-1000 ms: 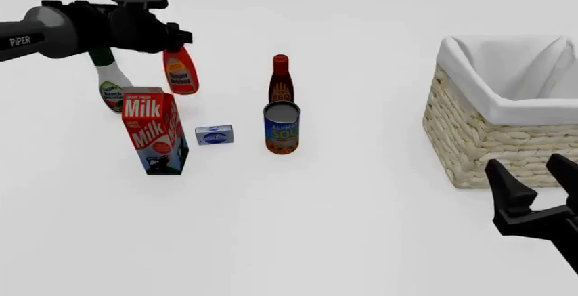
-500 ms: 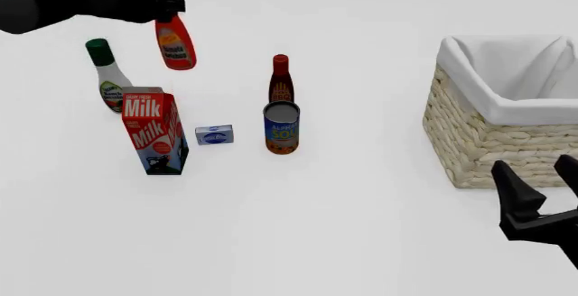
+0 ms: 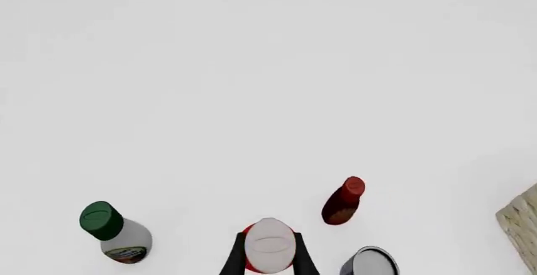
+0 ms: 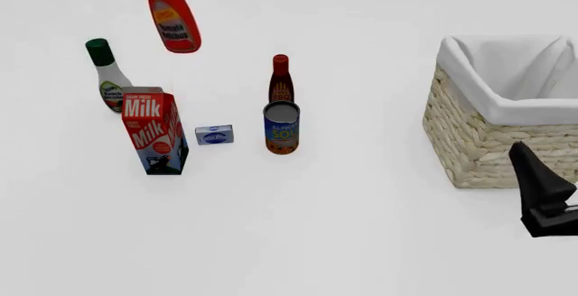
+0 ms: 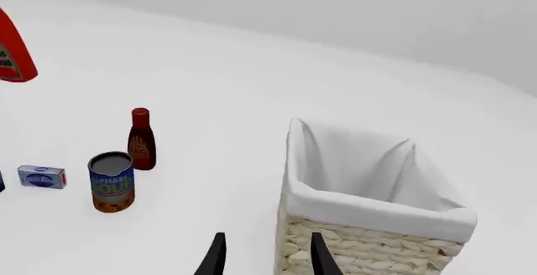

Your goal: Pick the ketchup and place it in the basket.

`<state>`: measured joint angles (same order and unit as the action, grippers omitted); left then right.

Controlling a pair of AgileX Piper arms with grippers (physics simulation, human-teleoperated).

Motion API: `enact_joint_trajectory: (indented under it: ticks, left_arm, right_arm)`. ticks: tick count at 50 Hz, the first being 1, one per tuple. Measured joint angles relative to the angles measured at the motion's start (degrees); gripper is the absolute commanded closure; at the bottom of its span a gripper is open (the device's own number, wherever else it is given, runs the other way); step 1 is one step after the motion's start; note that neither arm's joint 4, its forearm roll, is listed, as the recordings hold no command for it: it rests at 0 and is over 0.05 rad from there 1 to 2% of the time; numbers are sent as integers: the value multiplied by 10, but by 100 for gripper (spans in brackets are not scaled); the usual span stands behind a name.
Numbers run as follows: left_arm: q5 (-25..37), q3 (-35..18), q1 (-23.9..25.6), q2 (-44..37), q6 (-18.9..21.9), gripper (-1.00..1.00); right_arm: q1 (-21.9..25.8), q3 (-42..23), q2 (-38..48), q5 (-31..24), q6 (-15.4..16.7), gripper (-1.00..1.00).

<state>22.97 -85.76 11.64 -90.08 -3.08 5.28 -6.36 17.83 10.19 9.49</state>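
White worktop [image 4: 361, 242] all round, bare and matte, and up in the air over its far left hangs the ketchup [image 4: 173, 19], a glossy red-orange squeeze bottle tilted a little, bottom end swung right. The left gripper [image 3: 270, 259] has its jaws closed on the neck just under the pale rounded cap, seen from above in the left wrist view. Below it stand the white bottle with the green cap [image 4: 107, 76], the boxy milk carton [image 4: 154, 131], a small blue-and-white box [image 4: 214, 135], the slim dark-red bottle [image 4: 281, 79] and a shiny soup can [image 4: 281, 128]. Well apart to the right sits the basket [image 4: 492, 140], coarse tan wicker with a soft white cloth lining folded over its rim. The right gripper [image 5: 264, 256] hovers just in front of it, 2 dark fingers parted, holding nothing. The risk, I'd say: smooth plastic held only at the neck could swing or slip on the long carry across. A low path could clip the dark-red bottle or the basket rim, and the idle right arm waits close to the drop zone.
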Motion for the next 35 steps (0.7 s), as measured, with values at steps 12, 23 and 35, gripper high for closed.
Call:
enact_joint_trajectory:
  ticks: [12,23,35]
  left_arm:
    - [30,43,31,78,-15,100]
    - [64,63,63,137,-16,100]
    - [93,75,98,180,-18,100]
  right_arm:
    - [40,-42,-8,-24,36,-100]
    - [77,-80,16,-22,47,-100]
    - [131,-129,75,-9,64,-100]
